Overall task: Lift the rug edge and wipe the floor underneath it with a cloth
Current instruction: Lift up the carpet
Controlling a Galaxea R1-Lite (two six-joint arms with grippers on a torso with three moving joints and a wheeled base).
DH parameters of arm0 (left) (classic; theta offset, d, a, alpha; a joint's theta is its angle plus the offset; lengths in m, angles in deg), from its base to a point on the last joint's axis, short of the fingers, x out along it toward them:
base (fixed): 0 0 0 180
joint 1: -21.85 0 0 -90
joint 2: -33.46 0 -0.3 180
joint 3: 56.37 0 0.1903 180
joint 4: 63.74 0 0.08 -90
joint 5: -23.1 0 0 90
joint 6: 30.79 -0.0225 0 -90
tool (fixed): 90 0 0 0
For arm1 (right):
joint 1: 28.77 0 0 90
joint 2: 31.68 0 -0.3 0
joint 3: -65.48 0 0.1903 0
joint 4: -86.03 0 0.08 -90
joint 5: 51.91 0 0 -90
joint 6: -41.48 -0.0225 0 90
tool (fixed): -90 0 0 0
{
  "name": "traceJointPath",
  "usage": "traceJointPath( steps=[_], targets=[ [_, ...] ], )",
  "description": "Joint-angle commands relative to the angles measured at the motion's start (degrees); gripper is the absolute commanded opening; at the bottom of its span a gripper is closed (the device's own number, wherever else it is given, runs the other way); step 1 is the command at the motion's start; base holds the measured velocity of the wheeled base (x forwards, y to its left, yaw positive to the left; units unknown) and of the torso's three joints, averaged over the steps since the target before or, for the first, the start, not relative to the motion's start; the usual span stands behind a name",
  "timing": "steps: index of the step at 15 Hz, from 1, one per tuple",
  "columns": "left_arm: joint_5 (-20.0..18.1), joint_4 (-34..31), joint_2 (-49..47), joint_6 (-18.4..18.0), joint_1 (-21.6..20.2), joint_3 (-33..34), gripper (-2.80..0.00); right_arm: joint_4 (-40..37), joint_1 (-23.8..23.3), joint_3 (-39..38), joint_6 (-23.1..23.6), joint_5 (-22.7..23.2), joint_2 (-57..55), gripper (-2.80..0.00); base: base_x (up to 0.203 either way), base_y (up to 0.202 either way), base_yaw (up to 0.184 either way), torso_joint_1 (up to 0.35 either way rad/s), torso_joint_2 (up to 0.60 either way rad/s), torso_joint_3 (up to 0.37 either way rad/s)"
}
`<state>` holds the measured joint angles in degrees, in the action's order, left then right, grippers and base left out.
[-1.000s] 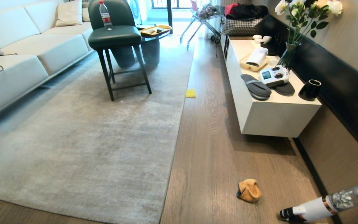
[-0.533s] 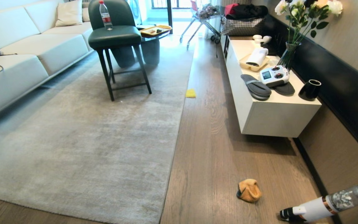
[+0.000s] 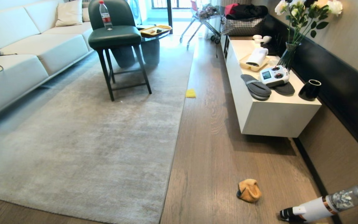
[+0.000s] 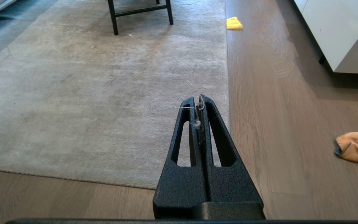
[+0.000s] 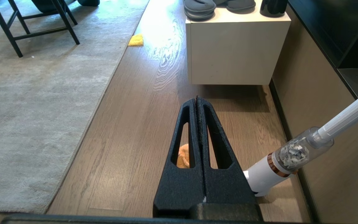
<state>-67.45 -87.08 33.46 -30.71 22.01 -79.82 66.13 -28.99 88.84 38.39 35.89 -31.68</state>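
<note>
On the floor (image 3: 216, 155) of grey-brown planks, the cloth (image 3: 249, 190) lies crumpled by itself, an orange-yellow fluffy lump with a dark trim, well apart from the rug edge (image 3: 174, 140) that runs straight up the room to its left. That border lies flat on the planks along its whole length, and the near corner sits flat as well. Neither arm shows in the head view. From the left wrist camera, the left gripper (image 4: 200, 104) hangs above the rug's near border with its two black fingers pressed together, holding nothing but a few pale stray fibres caught between the tips; the cloth shows off to one side on the bare planks in that view. From the right wrist camera, the right gripper (image 5: 196, 100) is likewise closed tight and empty, poised over the bare planks with the cloth partly hidden behind its fingers. A white vacuum cleaner (image 3: 325, 203) leans in near the wall beside the cloth. Farther along the border a flat yellow square (image 3: 190, 93) rests where rug meets wood. A dark green chair (image 3: 117, 37) stands on the rug, and a white cabinet (image 3: 269, 115) lines the right wall.
</note>
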Motion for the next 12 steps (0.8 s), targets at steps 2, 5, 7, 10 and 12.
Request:
traceJointPath(
  steps=[2, 5, 7, 10, 12],
  targets=[
    [0.0, 0.1, 0.0, 0.4, -0.1, 0.0, -2.8, 0.0, 0.0, 0.0, 0.0, 0.0, 0.0, -2.8, 0.0, 0.0, 0.0, 0.001, 0.0, -0.033],
    [0.4, 0.1, 0.0, 0.6, -0.1, 0.0, -2.8, 0.0, 0.0, 0.0, 0.0, 0.0, 0.0, -2.8, 0.0, 0.0, 0.0, 0.002, 0.0, -0.148],
    [0.5, 0.1, 0.0, 1.2, 0.0, 0.0, -2.8, 0.0, 0.0, 0.0, 0.0, 0.0, 0.0, -2.8, 0.0, 0.0, 0.0, 0.003, 0.0, -0.186],
    [0.7, 0.1, 0.0, 1.3, 0.0, 0.0, -2.8, 0.0, 0.0, 0.0, -0.1, 0.0, 0.0, -2.8, 0.0, 0.0, 0.0, 0.003, 0.0, -0.197],
    [0.7, 0.1, 0.0, 1.3, 0.0, 0.0, -2.8, 0.0, 0.0, 0.0, 0.0, 0.0, 0.0, -2.8, 0.0, 0.0, 0.0, 0.005, 0.0, -0.201]
  ],
)
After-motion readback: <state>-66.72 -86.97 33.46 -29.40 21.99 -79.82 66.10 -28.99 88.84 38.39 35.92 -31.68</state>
